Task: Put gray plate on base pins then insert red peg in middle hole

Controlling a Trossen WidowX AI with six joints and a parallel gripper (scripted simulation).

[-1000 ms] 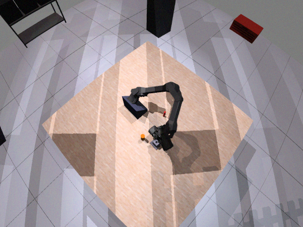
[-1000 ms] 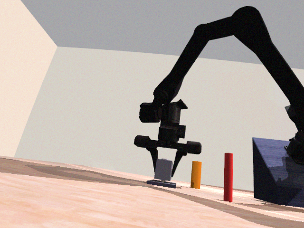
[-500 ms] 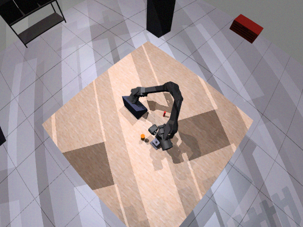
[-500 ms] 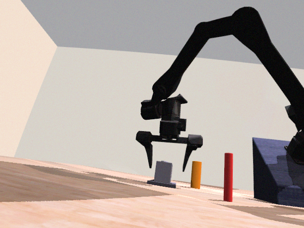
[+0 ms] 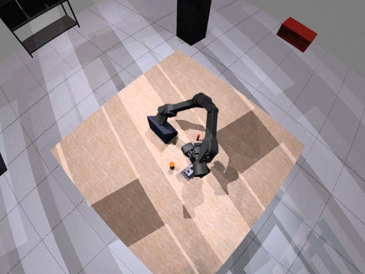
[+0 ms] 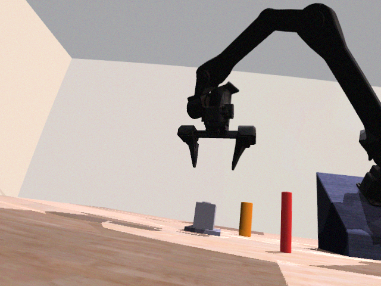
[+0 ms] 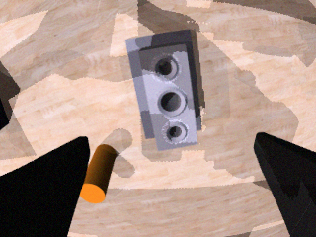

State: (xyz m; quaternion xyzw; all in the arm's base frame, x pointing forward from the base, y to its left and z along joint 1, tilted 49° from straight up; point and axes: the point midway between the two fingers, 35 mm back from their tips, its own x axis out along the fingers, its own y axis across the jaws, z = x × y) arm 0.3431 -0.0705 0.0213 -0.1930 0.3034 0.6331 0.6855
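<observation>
The gray plate [image 5: 189, 170] [image 6: 205, 215] [image 7: 149, 89] sits on the dark gray base [image 6: 216, 232] [image 7: 165, 38], with no clear gap seen between them in the exterior view. Its three holes face up in the wrist view; whether it is fully down on both pins is hard to tell. My gripper [image 6: 213, 168] [image 7: 175, 143] is wide open and empty, high above the plate. The red peg [image 5: 198, 137] [image 6: 286, 222] stands upright on the table, apart from the base and on the arm-mount side; it is not in the wrist view.
An orange cylinder [image 5: 171, 164] [image 6: 246, 218] [image 7: 100, 170] stands upright beside the base, between it and the red peg in the exterior view. The dark blue wedge block [image 5: 161, 131] [image 6: 332, 221] under the arm's mount is beyond the red peg.
</observation>
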